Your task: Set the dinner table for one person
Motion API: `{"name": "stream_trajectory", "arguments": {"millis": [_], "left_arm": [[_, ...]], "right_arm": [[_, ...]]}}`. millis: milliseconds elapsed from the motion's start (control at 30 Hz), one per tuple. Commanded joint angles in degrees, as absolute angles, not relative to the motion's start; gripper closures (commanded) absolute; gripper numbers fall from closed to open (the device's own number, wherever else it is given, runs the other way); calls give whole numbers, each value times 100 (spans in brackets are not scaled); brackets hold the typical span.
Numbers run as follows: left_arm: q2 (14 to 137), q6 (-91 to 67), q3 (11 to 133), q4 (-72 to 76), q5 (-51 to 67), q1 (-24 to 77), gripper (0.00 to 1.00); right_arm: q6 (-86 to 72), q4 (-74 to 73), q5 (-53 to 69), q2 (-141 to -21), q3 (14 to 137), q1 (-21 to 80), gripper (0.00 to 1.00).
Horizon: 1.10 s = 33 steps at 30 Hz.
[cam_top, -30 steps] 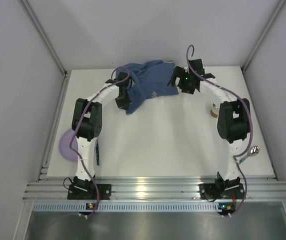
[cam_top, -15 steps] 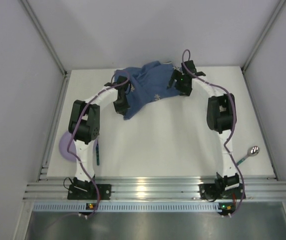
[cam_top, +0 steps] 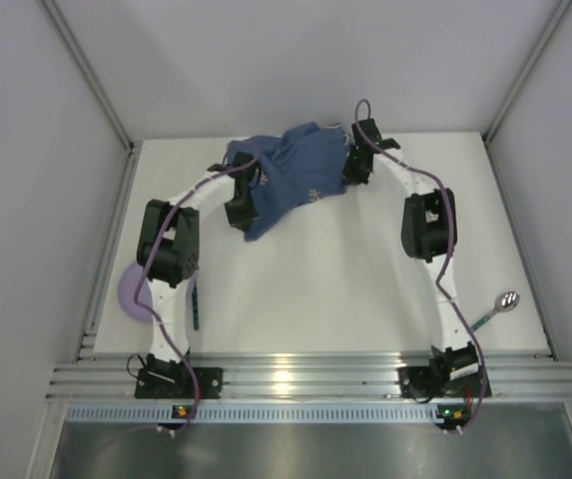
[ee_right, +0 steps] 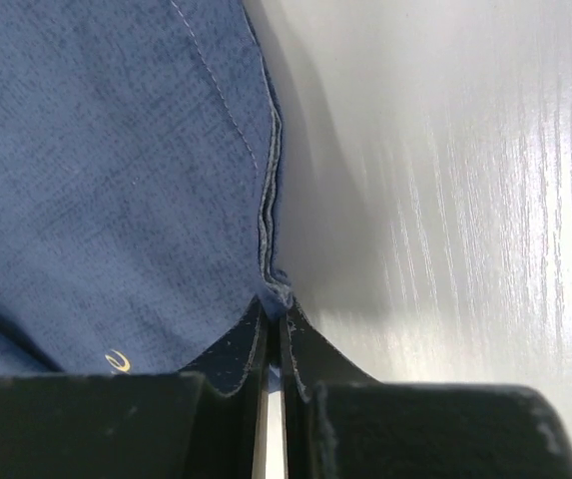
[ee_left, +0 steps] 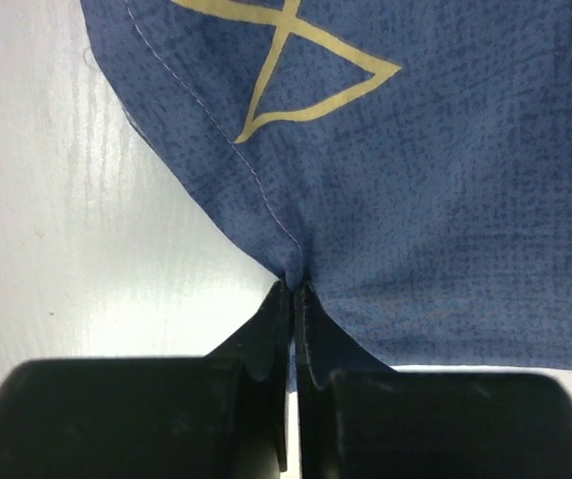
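A dark blue cloth with pale fish drawings lies crumpled at the far middle of the white dinner table. My left gripper is shut on the cloth's near-left edge; in the left wrist view the cloth is pinched between the closed fingertips of the gripper. My right gripper is shut on the cloth's right edge; in the right wrist view a folded hem of the cloth is caught between the tips of the gripper.
A lilac plate sits at the table's left edge, partly under the left arm. A dark blue utensil lies beside it. A spoon lies at the near right. Grey walls close in the table on three sides.
The right arm swung left toward the cloth and its gripper closed on the cloth's right edge. The small brown object that showed near the right arm is hidden now. The left gripper kept its hold.
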<state>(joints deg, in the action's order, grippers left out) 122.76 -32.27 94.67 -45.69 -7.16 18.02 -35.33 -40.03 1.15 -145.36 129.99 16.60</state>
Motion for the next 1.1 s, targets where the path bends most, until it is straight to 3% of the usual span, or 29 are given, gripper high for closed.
{"name": "stream_trajectory", "arguments": {"millis": [0, 167, 367, 533, 700, 933, 967, 1000, 1067], "left_arm": [[12393, -3024, 9501, -5115, -922, 1723, 100], [12156, -2751, 9492, -5247, -1098, 1582, 100], [11752, -2733, 9045, -5475, -1266, 1301, 100], [10715, -2812, 8299, -5528, -1257, 1301, 100], [9932, -2874, 7472, -5414, -844, 1345, 100], [9335, -3023, 6505, -5449, -695, 1494, 100], [9160, -3067, 6434, -5510, -651, 1529, 100], [9063, -3137, 6355, -5519, -476, 1538, 100], [8800, -3208, 6179, -5528, -212, 1582, 91]], "right_arm": [[-3393, -4491, 88, -14713, 13052, 1767, 100], [-3164, -4474, 53, -13590, 12360, 1696, 100], [-3111, -4280, -114, -10972, 9592, 1758, 100], [-3348, -4376, -184, -8715, 7473, 1837, 100], [-3436, -4465, -237, -7806, 5980, 1828, 100], [-3463, -4535, -246, -7374, 5159, 1828, 100], [-3454, -4579, -290, -7383, 5150, 1819, 99], [-3428, -4657, -377, -7383, 5185, 1811, 77], [-3367, -4719, -509, -7392, 5273, 1784, 59]]}}
